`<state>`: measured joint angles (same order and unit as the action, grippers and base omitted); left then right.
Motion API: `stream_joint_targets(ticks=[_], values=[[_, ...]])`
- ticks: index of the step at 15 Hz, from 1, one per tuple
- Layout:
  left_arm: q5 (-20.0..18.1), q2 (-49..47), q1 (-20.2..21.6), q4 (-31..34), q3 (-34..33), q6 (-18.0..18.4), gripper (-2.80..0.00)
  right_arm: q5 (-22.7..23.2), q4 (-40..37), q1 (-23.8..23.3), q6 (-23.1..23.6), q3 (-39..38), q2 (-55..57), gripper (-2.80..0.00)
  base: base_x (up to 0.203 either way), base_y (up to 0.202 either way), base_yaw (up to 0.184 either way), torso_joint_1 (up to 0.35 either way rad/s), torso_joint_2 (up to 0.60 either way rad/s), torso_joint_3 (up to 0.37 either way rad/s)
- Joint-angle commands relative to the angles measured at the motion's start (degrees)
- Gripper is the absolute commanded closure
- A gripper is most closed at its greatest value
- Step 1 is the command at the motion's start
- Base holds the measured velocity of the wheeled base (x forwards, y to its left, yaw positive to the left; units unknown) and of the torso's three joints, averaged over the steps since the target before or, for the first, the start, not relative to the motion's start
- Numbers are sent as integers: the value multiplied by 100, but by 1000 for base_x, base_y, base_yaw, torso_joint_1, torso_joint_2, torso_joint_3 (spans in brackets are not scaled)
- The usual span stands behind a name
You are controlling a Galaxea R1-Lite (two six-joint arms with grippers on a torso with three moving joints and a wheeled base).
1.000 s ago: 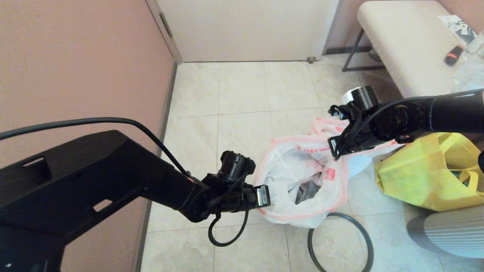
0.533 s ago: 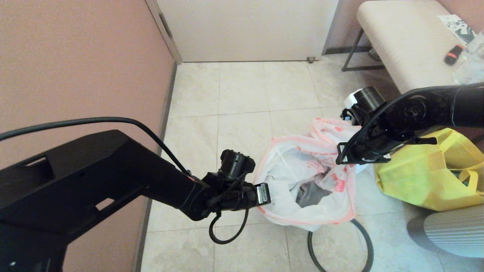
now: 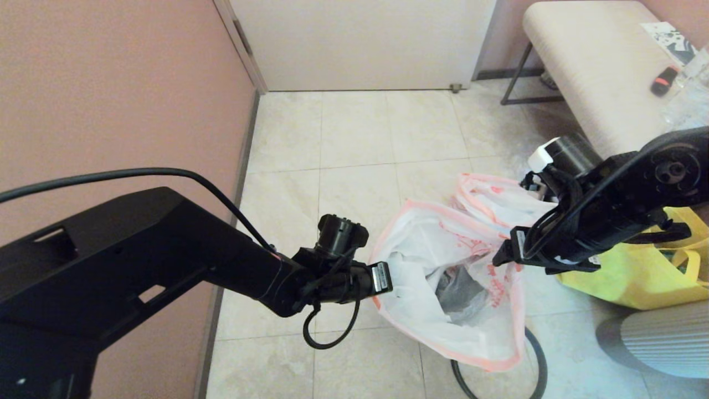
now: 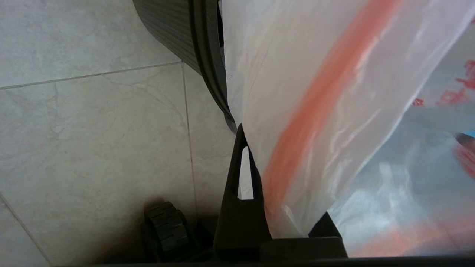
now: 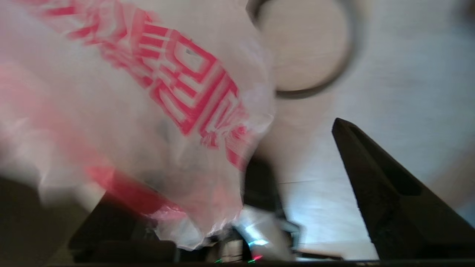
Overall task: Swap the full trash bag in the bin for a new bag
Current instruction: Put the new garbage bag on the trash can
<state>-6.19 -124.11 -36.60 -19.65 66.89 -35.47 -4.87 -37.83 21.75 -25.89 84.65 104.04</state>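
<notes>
Open tiled floor (image 3: 354,144) stretches toward the door, wall tight on the left, while the right side is crowded: a yellow tote bag (image 3: 637,271), a grey ribbed cylinder (image 3: 664,343) and the padded bench (image 3: 587,61) behind. The new bag (image 3: 443,288) hangs mid-floor between the two arms, thin translucent white with an orange-pink rim and red print, its mouth gaping and something dark showing at the bottom. The left hand (image 3: 388,280) is clamped tight on the near-left rim; in its wrist view the plastic runs right between the closed fingers (image 4: 241,193), with the black ribbed bin (image 4: 174,33) just beyond. The right hand (image 3: 507,255) sits at the far-right rim with its jaws spread wide, one finger (image 5: 386,193) standing clear of the plastic, so no grip there. A second ago that hand was pinching the rim higher up; it has let go and dropped lower and further right, and the bag has sagged down over the dark hoop (image 3: 540,360) on the floor. Behind, the full trash bag (image 3: 493,194) lies against the tote.
</notes>
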Motion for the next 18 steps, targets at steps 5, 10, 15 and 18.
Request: stream_joint_targets(ticks=[5, 10, 15, 18], values=[[4, -92, 11, -12, 47, -21, 0, 2255, 387, -725, 422, 132, -274, -280, 0, 0, 0, 0, 0, 0], [4, -157, 3, -4, 105, -21, 0, 3134, 359, -1159, 405, 473, -247, -280, 0, 0, 0, 0, 0, 0], [4, -228, 3, -4, 123, -21, 0, 4610, -410, -1707, 311, 1242, -109, -280, 0, 0, 0, 0, 0, 0], [4, -304, 3, 5, 164, -21, 0, 5881, -886, -1979, 329, 1565, 125, -280, 0, 0, 0, 0, 0, 0]])
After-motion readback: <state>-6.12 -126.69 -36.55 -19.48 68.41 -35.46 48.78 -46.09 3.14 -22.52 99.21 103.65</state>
